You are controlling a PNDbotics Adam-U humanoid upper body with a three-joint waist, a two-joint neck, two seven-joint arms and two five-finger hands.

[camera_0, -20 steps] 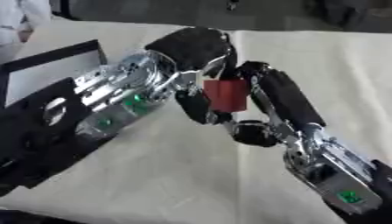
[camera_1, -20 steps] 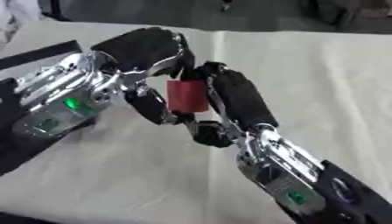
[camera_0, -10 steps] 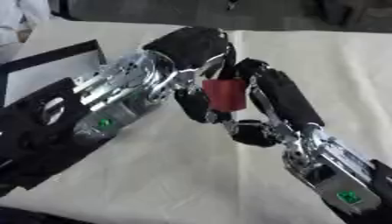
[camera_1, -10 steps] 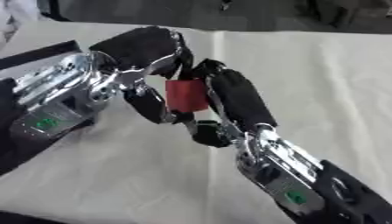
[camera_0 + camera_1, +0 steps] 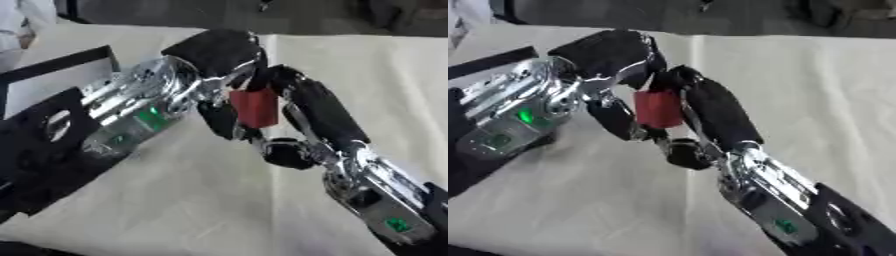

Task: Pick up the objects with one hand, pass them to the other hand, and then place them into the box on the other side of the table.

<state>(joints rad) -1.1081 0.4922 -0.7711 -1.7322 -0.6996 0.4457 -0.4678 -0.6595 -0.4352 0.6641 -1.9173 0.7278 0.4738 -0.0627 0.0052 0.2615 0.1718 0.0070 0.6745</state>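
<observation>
One small red block (image 5: pixel 255 107) sits up in the air between two robot hands, above the pale table (image 5: pixel 192 200). Left hand (image 5: pixel 214 55) and right hand (image 5: pixel 315 107) both curl their fingers around it.

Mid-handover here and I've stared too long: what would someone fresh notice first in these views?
The small red block at mid-frame, caught between the two hands above the cream tablecloth. The left robot hand comes in from the left and the right robot hand from the lower right, both with fingers closed against it. Next, the black box at the left edge.
</observation>
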